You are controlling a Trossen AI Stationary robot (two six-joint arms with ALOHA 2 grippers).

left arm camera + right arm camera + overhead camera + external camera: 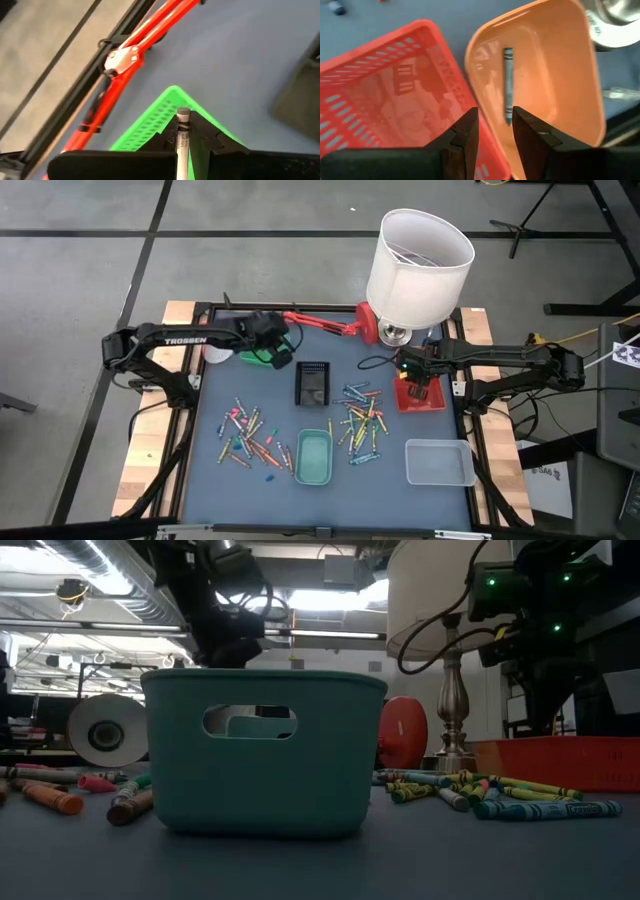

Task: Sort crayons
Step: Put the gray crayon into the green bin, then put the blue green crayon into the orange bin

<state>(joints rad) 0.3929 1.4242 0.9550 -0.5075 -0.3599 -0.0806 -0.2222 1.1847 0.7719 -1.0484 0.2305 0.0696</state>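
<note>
Teal tray (263, 752): nearest the low camera, standing on the bench (215, 480) at its near middle; seen from above it sits between the two heaps of crayons.
Left heap of crayons (250, 437): loose sticks of mixed colours scattered on the bench left of the teal tray.
Right heap of crayons (361, 420): a tighter scatter right of the teal tray, just near of the black basket's level.
Black basket (313, 382): mid-bench, far of the teal tray.
Clear tray (439, 461): near right corner of the bench, apart from both heaps.
Left hand (184, 136): clenched on a pale crayon (182, 137) that stands out between the fingers, held over the green basket (159, 117) at the far left of the bench.
Right hand (495, 131): released, fingers apart, poised above the seam where the red basket (395, 100) and the orange tray (555, 80) meet, at the far right of the bench.
Grey-green crayon (508, 85): lying alone in the orange tray, clear of the right hand's fingers.
Red desk lamp arm (325, 325): stretched along the far edge of the bench.
White lampshade (419, 265): over the far right corner.
</note>
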